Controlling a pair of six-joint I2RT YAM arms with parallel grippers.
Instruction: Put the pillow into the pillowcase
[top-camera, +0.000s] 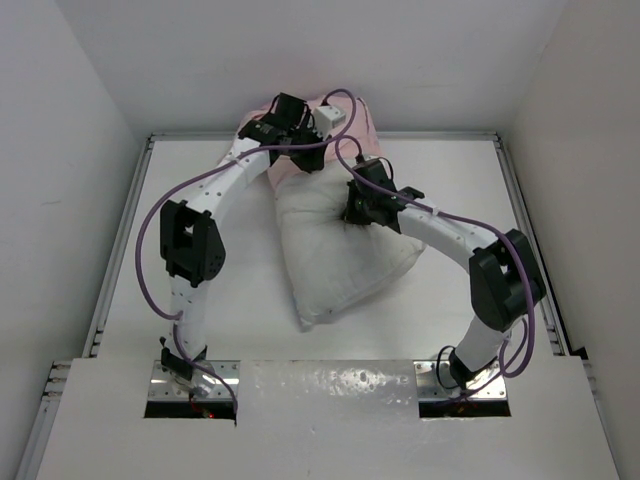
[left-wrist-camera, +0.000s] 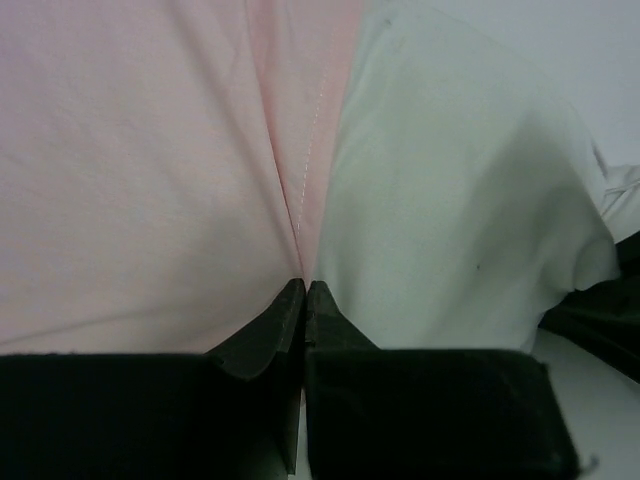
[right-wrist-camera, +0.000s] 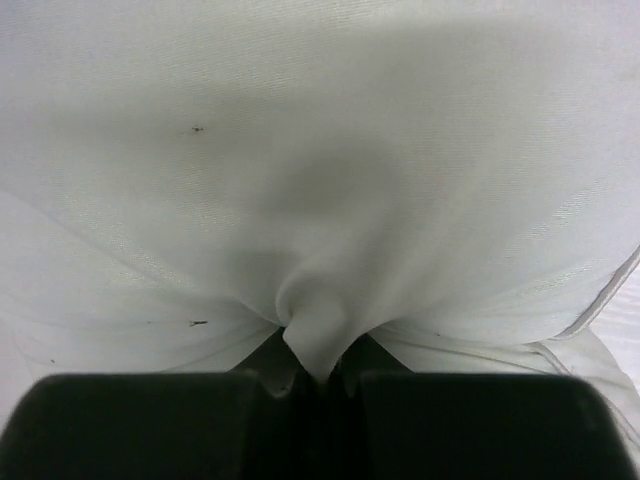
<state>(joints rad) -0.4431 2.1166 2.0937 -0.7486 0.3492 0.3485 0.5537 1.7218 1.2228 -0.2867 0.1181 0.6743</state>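
Here, the white table is bearing the pillow, which is lying at its middle, its far end meeting the pale pink pillowcase by the far edge. The left gripper is pinching a pillowcase fold, jaws closed tight. The right gripper is squeezing a tuck of pillow cloth.

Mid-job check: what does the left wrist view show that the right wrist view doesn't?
Left wrist only: the pale pink pillowcase, its stitched seam pinched between the shut left fingers, with the white pillow bulging beside it on the right. Right wrist only: the right fingers shut on a puckered fold of pillow fabric, with no pink anywhere. Both: white pillow fabric up close, and fingers closed on cloth.
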